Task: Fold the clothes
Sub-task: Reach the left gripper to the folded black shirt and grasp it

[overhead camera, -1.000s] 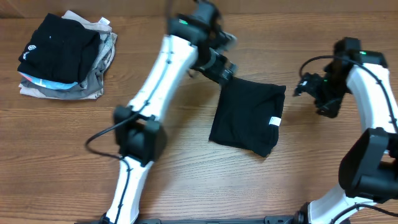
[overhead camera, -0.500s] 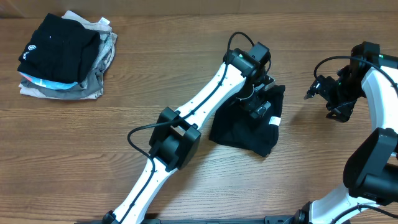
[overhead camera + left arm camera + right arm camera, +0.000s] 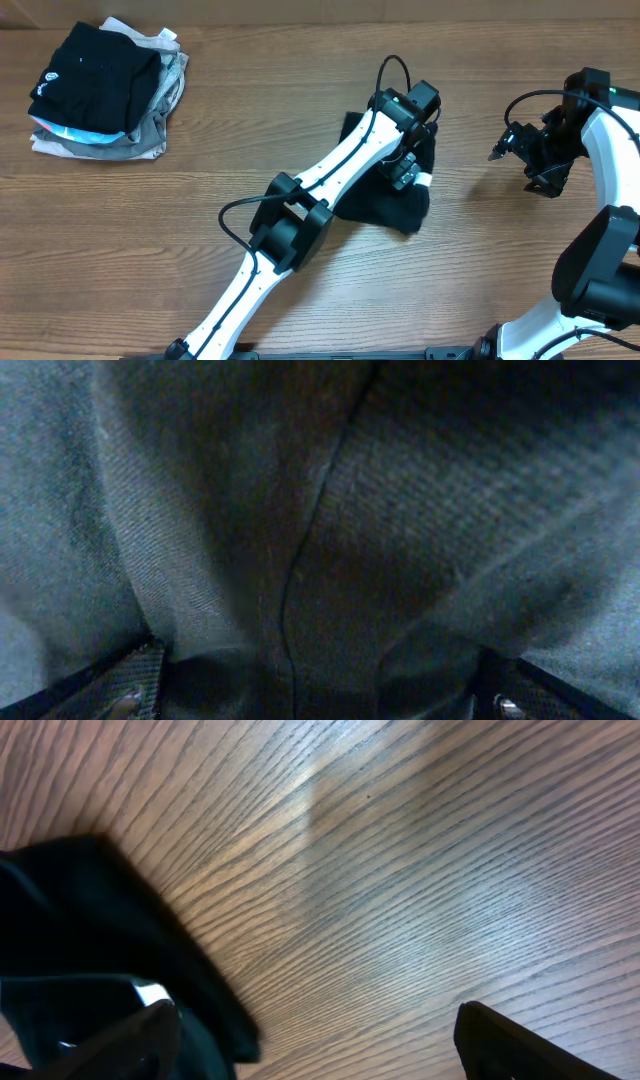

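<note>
The black shirt (image 3: 410, 210) was found folded small at the middle of the worktop (image 3: 300, 100), pressed under the left gripper (image 3: 403, 172), whose jaws were spread wide over cloth, while the right gripper (image 3: 500, 150) was held spread above bare wood nearby; the folds were judged likely to be dragged askew if the pressed cloth were slid unpinned.

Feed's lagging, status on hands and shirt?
Left hand open, down on plain black soft shirt. Right hand open, empty, beside it. Nothing blocking; folded garment stack sits far off.
</note>
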